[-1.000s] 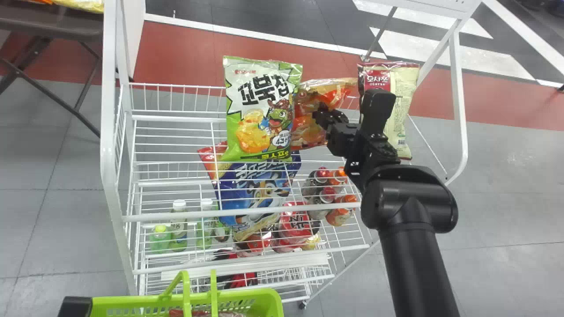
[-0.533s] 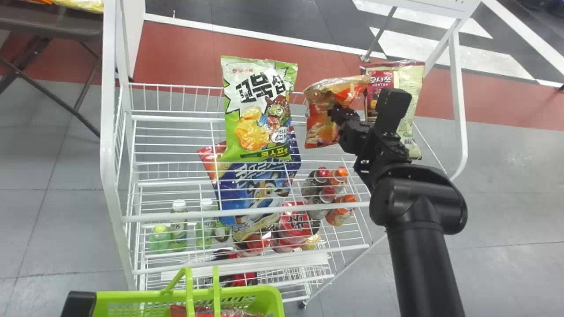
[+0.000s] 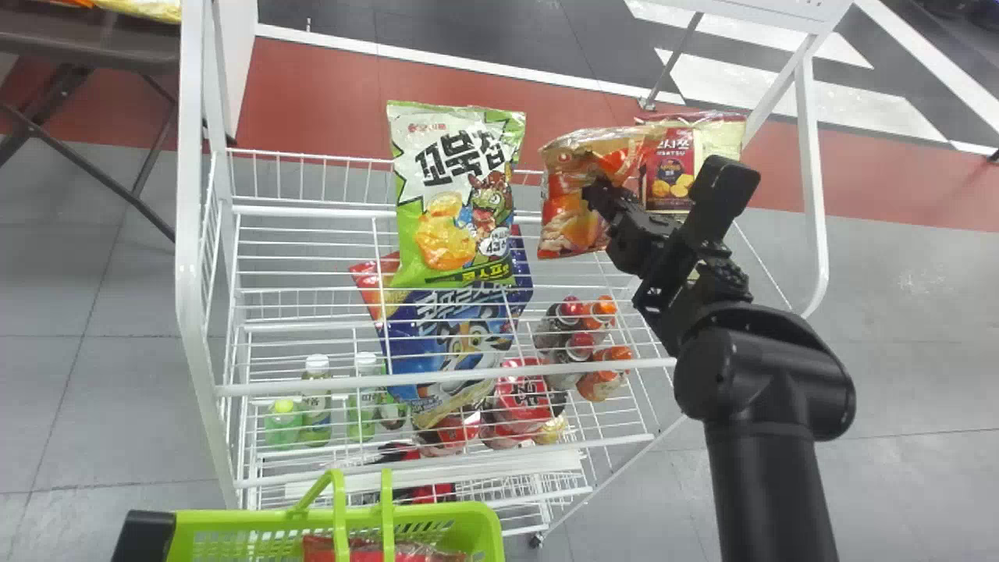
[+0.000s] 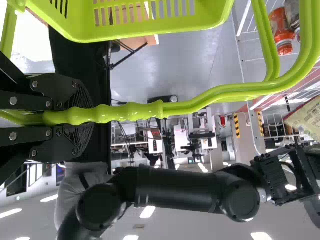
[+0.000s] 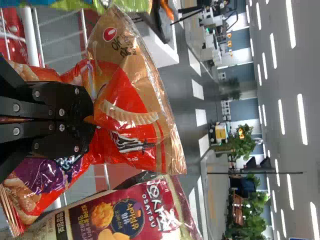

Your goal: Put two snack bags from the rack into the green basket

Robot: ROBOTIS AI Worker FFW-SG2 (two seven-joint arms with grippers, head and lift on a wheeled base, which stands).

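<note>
Head view: nearest me, the green basket (image 3: 261,520), its handle clamped in my left gripper (image 4: 82,118), holds a red packet (image 3: 363,552). Beyond, my right gripper (image 3: 595,192) pinches the orange bag (image 3: 563,222) at the rack (image 3: 445,380), now drawn clear of the green bag (image 3: 460,195): likely snack two.

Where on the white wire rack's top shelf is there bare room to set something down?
The shelf's left, between the white post and green-and-white snack bag. Crowded on the right: orange snack bag, right gripper shut on it, maroon-and-cream bag beside.
</note>
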